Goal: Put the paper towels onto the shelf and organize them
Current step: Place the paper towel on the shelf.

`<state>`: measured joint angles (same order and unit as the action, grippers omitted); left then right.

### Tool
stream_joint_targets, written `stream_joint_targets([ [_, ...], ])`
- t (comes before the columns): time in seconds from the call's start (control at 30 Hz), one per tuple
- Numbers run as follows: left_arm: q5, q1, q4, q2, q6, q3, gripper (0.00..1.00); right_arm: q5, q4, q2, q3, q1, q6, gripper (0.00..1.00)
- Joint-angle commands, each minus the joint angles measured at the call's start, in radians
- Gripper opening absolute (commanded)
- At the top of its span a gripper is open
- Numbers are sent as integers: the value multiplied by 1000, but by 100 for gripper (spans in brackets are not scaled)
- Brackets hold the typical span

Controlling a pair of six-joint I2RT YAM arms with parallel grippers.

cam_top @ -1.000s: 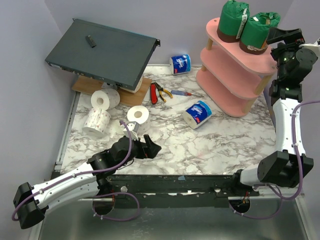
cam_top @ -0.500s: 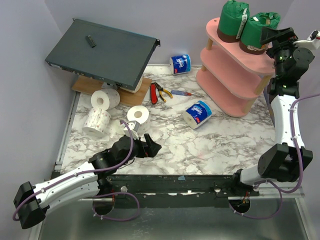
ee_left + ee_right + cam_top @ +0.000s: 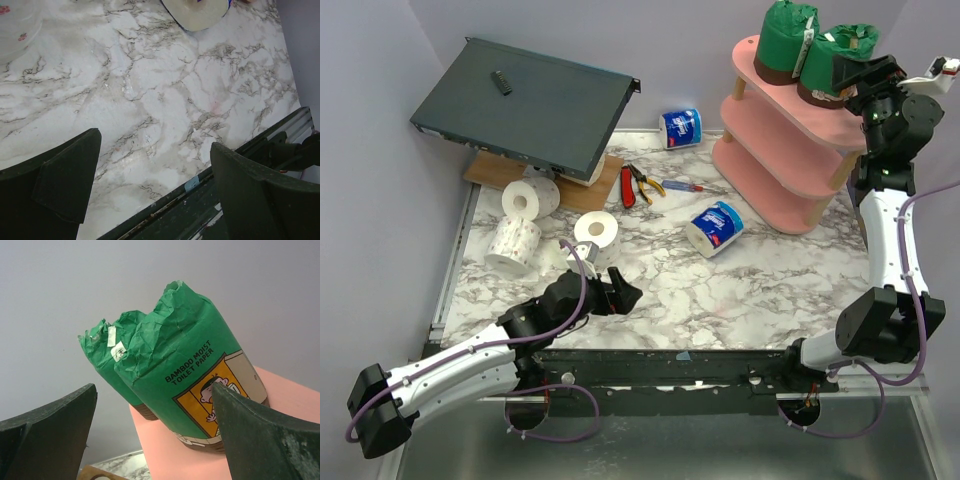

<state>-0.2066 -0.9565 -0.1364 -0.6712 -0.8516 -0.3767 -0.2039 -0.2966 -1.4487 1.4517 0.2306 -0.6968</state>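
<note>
Marble table [image 3: 760, 290], pink shelf [image 3: 775, 135] with two green rolls [image 3: 788, 40]

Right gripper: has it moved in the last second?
Yes. The right gripper has shifted left, closer to the nearer green roll on the pink shelf, which stayed put.

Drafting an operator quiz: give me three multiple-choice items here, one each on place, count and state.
1. The green-wrapped rolls stand on which tier of the pink shelf? A) top B) middle C) bottom
2. How many blue-and-white rolls lie on the marble table? A) one B) two C) four
3. The left gripper is: A) shut on a roll B) open and empty C) out of view
Answers: A, both stand on the top board; B, one lies by the back wall and one mid-table; B, it is spread wide over bare marble.
</note>
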Motion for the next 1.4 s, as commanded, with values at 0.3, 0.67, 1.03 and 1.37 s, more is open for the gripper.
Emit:
stream_joint_targets([
  [0.3, 12, 5, 4, 22, 19, 0, 95, -31, -3, 30, -40, -32, 1, 100],
  [0.67, 20, 5, 3, 30, 13, 2, 95, -30, 21, 81, -74, -64, -3, 100],
  [1.03, 25, 5, -4, 54, 13, 9, 95, 171, 80, 180, -74, -82, 46, 100],
  [1.37, 22, 6, 12, 37, 32, 9, 95, 262, 157, 103, 43, -26, 8, 100],
])
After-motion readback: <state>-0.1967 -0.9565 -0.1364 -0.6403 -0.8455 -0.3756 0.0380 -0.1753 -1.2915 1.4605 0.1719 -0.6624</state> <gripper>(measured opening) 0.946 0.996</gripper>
